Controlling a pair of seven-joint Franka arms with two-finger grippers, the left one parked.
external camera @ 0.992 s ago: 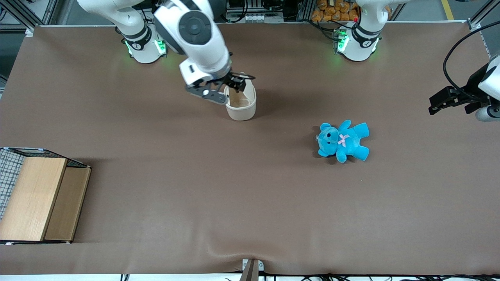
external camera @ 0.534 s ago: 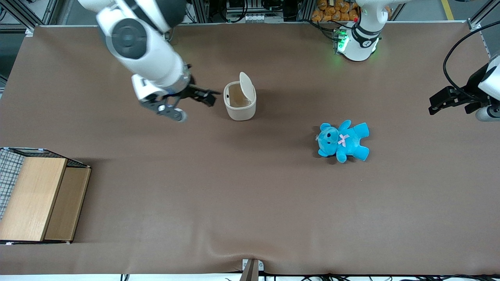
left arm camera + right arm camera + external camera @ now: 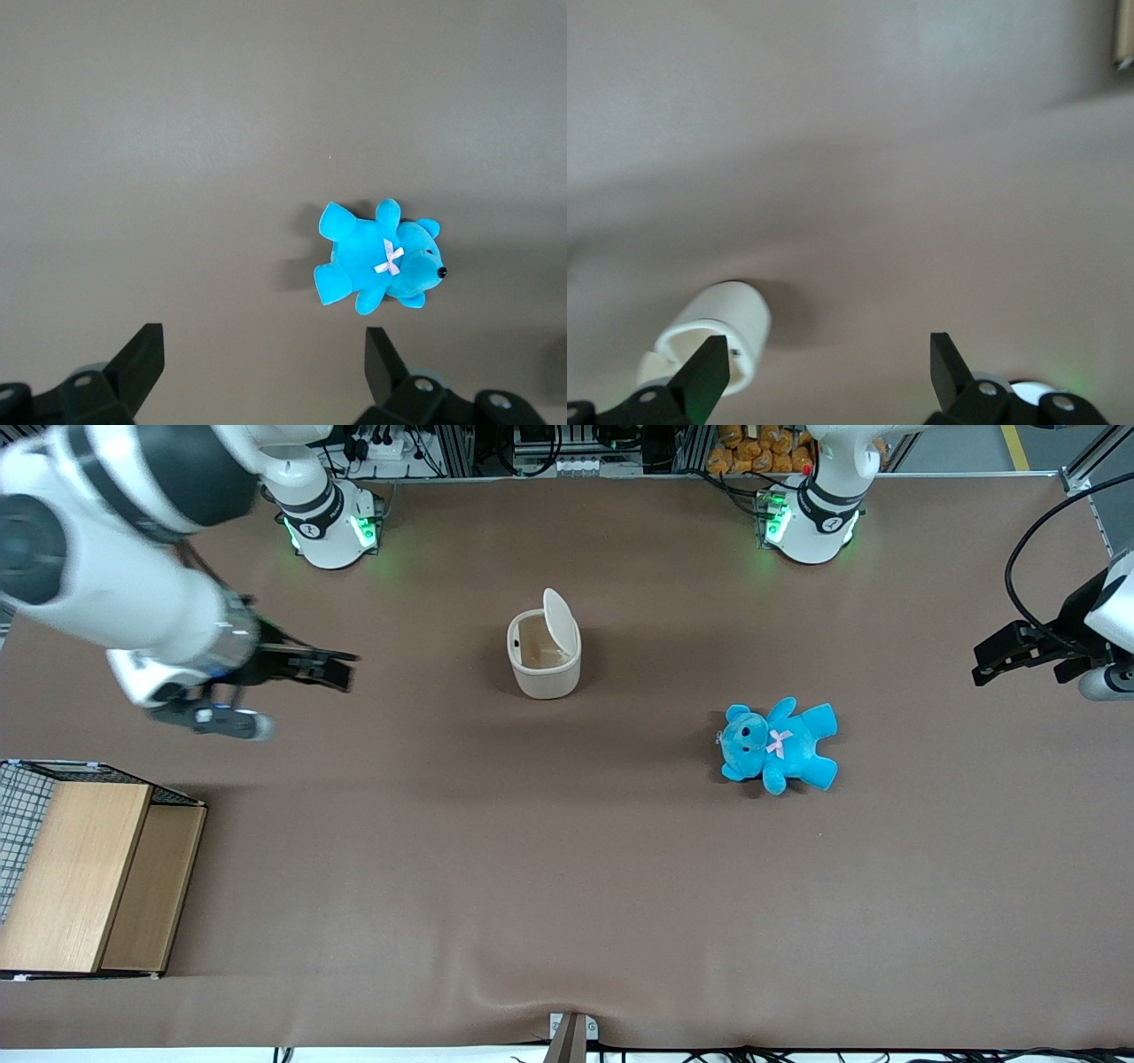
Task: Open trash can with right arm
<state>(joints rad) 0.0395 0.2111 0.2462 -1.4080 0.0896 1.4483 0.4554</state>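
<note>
Fingers (image 3: pixel 709 367) on your right arm (image 3: pixel 115 593) stand wide apart with nothing between them; the gripper (image 3: pixel 306 669) hangs above bare bench (image 3: pixel 567 886), well apart from the trash can (image 3: pixel 543 646) and toward the working arm's end of the table. In the wrist view you can see both black finger tips as blunt wedges, with the trash can (image 3: pixel 713 341) showing just beside one of them, nothing touching.

You will find the trash can standing upright on the bench, level with the fingers in nearness to the front camera. It is a small cream-white plastic bin of rounded-square shape with smooth walls. Its flat lid (image 3: pixel 558 615) is hinged up and stands nearly on edge at the rim. The mouth is open and you can see a tan interior; whether anything lies inside cannot be told.

Nearer the front camera than the fingers, at the working arm's end, sits a wooden box (image 3: pixel 89 877) with pale grained panels and wire mesh on one side. Its contents are not visible.

A soft blue plush teddy (image 3: pixel 778 744) lies flat on the bench toward the parked arm's end, well apart from the fingers and from the trash can, with a small pink bow on its chest.

Your bench is covered in a matte brown cloth, slightly rippled at the edge nearest the front camera.
</note>
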